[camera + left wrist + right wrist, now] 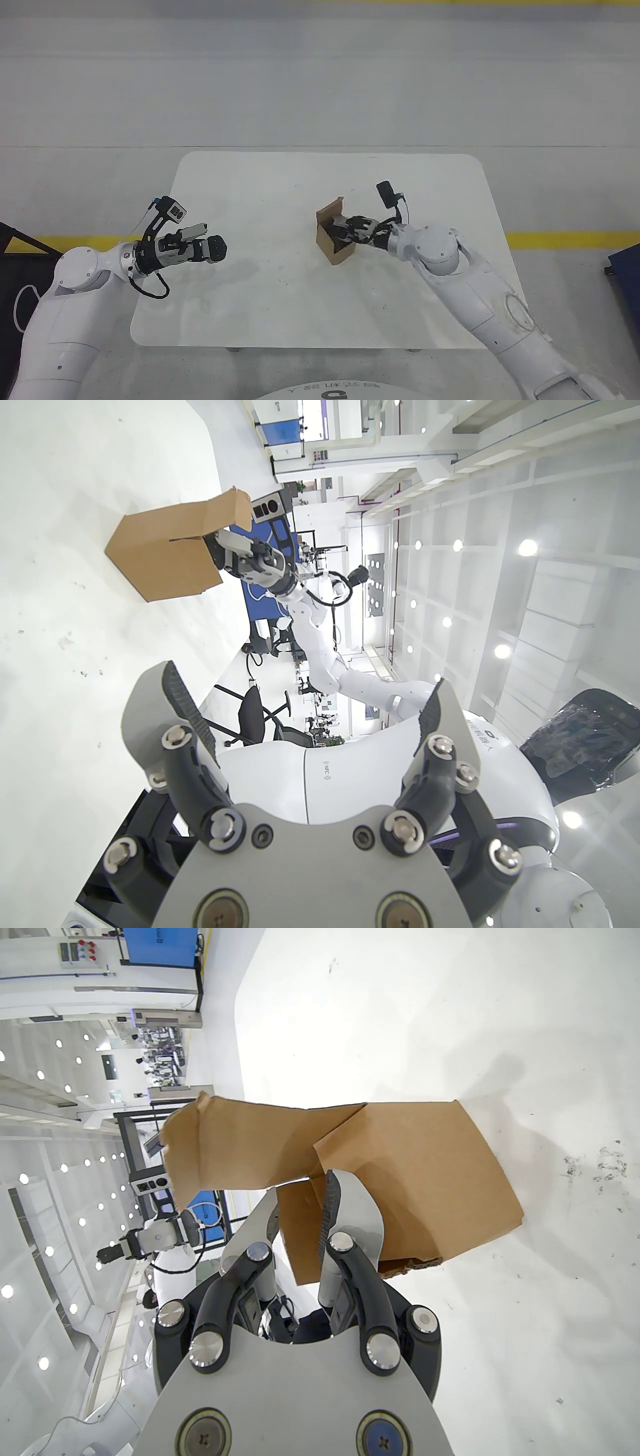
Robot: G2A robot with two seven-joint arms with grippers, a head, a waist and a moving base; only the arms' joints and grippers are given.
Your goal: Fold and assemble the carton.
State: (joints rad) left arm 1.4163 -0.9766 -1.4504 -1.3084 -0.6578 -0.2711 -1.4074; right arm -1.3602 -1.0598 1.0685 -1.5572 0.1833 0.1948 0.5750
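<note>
One brown carton (335, 238) stands on the white table (260, 290), a little right of the middle of the top view, and its open side is turned toward the right arm. The right gripper (352, 232) is at this open side. In the right wrist view its fingers (345, 1208) are part open with no wall of the carton (425, 1168) pinched between them, so it does not grasp the cardboard at the opening. One long flap (240, 1148) sticks out from the carton past this gripper and is not folded in; its end is bent and a little ragged. The carton rests on the table with one face. The left gripper (215, 248) is in the left part of the top view, over the left side of the table and well apart from the carton. In the left wrist view its fingers (150, 705) are spread wide and hold nothing. Farther off in that view is the carton (165, 560), with the right gripper (235, 555) at its mouth.
</note>
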